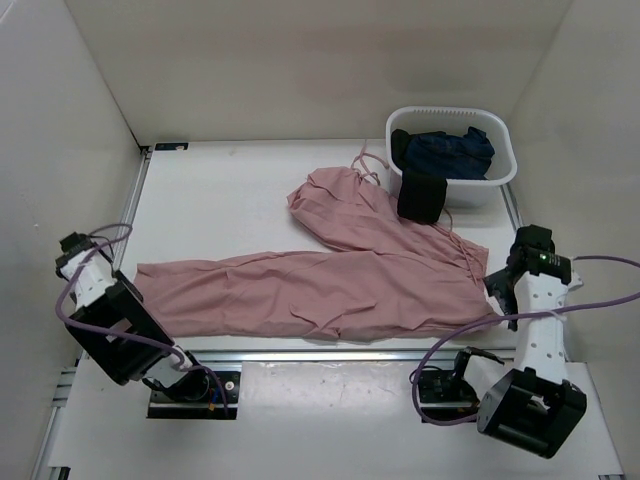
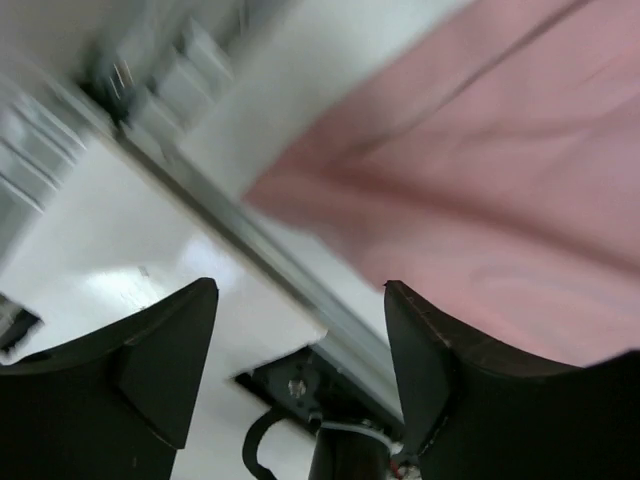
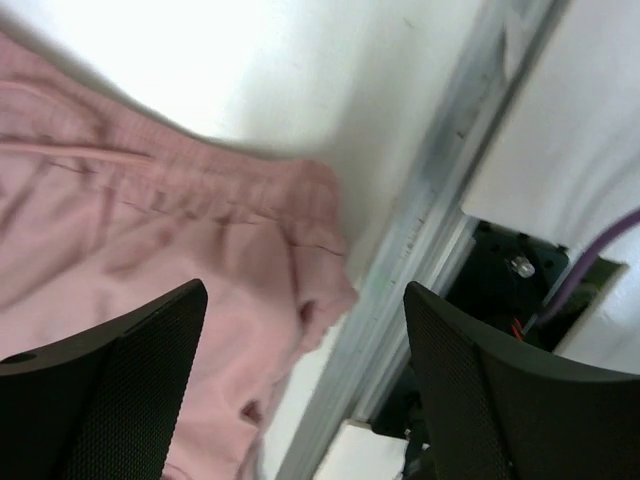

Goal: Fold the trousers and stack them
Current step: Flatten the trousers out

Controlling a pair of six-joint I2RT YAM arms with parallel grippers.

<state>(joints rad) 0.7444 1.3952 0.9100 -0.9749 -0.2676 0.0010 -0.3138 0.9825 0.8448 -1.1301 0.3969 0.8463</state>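
Observation:
The dusty-pink trousers [image 1: 330, 275] lie spread on the white table, one leg running left to the front edge, the other folded up toward the basket, drawstrings at the back. My left gripper [image 1: 128, 288] is open and empty, just left of the leg's cuff end; the left wrist view shows the pink cloth [image 2: 500, 170] ahead of the jaws. My right gripper [image 1: 497, 292] is open and empty beside the waistband corner, which appears in the right wrist view [image 3: 200, 230].
A white basket [image 1: 452, 155] at the back right holds a dark navy garment [image 1: 455, 152], with a black cloth [image 1: 422, 197] hanging over its front wall. An aluminium rail [image 1: 330, 352] runs along the table's front edge. White walls enclose the table.

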